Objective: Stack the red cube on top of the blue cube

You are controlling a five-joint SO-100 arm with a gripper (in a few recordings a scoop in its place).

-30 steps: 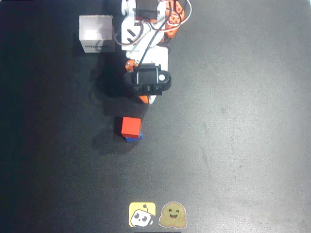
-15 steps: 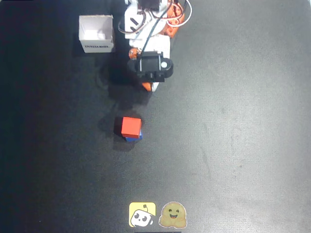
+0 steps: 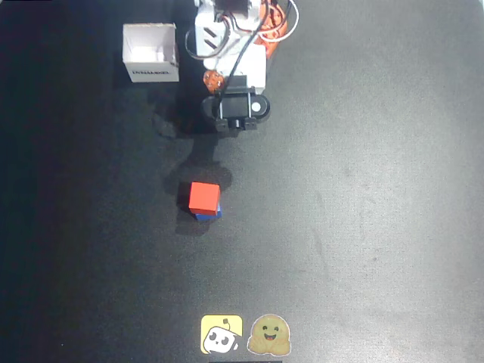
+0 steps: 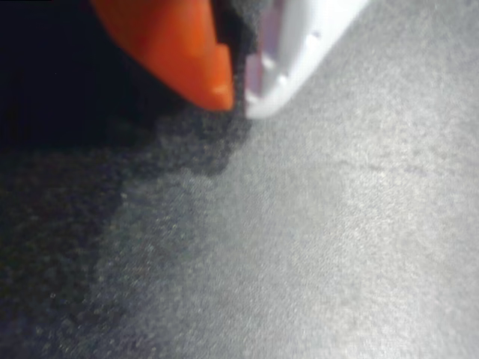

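Overhead view: 1 red cube (image 3: 204, 197) atop 1 blue cube (image 3: 208, 215); tool (image 4: 238, 99) closed, empty.

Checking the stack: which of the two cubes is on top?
The red cube is on top; just a sliver of the blue cube peeks out beneath its lower edge in the overhead view.

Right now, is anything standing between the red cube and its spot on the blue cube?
No. In the overhead view the red cube already sits on the blue cube, nothing between them. The gripper is shut and empty in the wrist view.
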